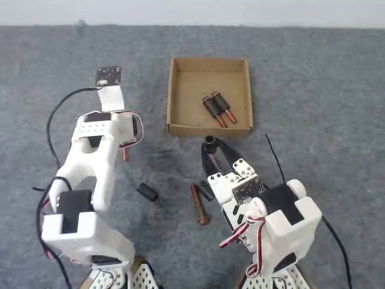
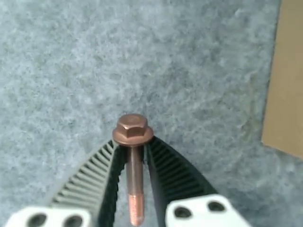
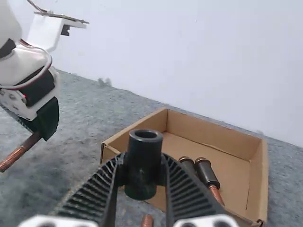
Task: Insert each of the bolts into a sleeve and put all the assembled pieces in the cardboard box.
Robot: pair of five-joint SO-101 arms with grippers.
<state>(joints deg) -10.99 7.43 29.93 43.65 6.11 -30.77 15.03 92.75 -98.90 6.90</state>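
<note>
My left gripper (image 2: 134,146) is shut on a copper bolt (image 2: 134,161), hex head outward beyond the fingertips; from above the bolt's tip (image 1: 124,153) pokes out under the left arm, left of the cardboard box (image 1: 176,99). My right gripper (image 3: 142,177) is shut on a black sleeve (image 3: 143,161), held upright with its bore facing up, just in front of the box (image 3: 236,142); from above the sleeve (image 1: 210,142) sits at the fingertips. Two assembled pieces (image 1: 218,109) lie inside the box. The left gripper with its bolt (image 3: 19,153) appears off to the side in the right wrist view.
On the grey carpet between the arms lie a loose copper bolt (image 1: 199,204), a black sleeve (image 1: 206,190) beside it and another black sleeve (image 1: 147,192) further left. A dark cable (image 1: 57,120) loops beside the left arm. A white wall stands behind the box.
</note>
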